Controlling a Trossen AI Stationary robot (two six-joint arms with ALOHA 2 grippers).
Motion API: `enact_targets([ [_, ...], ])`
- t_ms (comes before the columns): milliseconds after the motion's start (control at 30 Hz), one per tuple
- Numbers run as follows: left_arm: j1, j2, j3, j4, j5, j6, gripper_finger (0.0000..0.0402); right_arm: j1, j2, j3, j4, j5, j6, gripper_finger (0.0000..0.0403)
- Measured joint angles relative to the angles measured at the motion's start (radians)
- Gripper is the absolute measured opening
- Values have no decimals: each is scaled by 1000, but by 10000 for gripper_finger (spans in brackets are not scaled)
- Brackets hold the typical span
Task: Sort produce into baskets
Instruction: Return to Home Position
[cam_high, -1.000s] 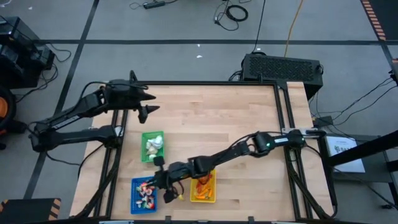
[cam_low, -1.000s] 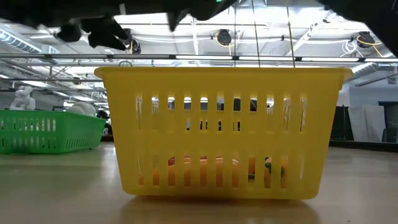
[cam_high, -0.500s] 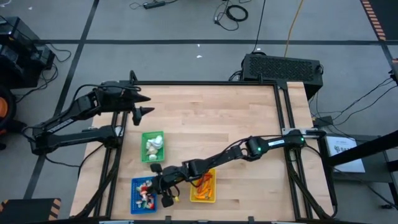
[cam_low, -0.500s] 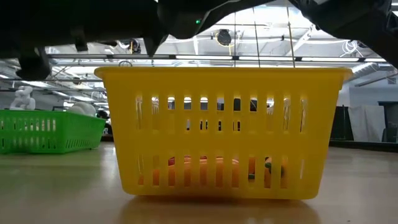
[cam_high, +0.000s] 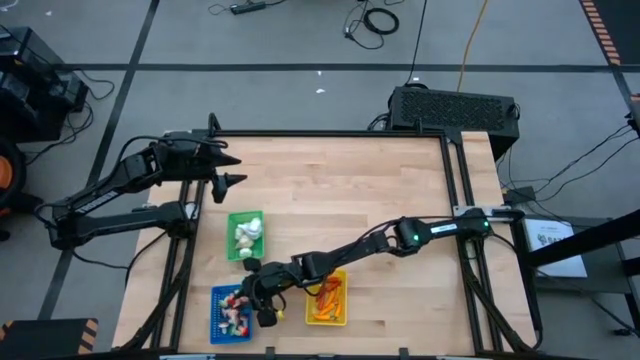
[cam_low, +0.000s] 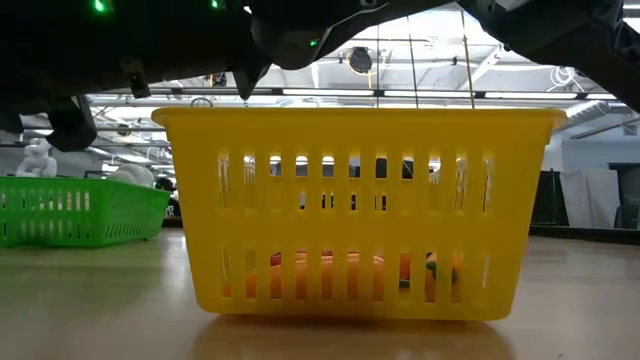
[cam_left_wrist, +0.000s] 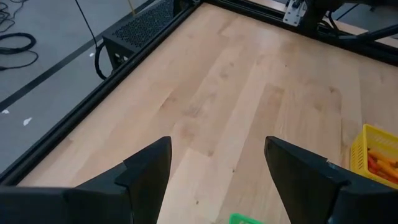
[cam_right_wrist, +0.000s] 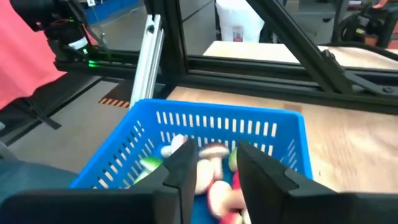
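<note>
I'm seeing the right tool (cam_right_wrist: 214, 163) hovering at the blue basket's (cam_right_wrist: 217, 127) edge, fingers slightly apart, gripping nothing; red-and-white pieces (cam_right_wrist: 219, 196) lying inside. Yellow basket (cam_high: 343, 300) beside it is holding carrots (cam_high: 325, 298), green basket (cam_high: 229, 235) white bulbs (cam_high: 247, 236). Left tool (cam_high: 228, 172) is hanging partly open, empty, over the table's (cam_high: 350, 200) far-left corner

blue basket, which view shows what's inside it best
The right wrist view: it looks into the blue basket at the red-and-white pieces inside. The high view shows it small, beside the right gripper. Low and left wrist views miss it.
</note>
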Motion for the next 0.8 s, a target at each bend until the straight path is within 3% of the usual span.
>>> enact_targets([
  [300, 0, -1, 0, 0, 0, 1, 264, -24, -37, 0, -76, -2, -4, 121],
  [800, 0, -12, 0, 65, -5, 10, 264, -118, -229, 0, -612, -4, -108, 121],
])
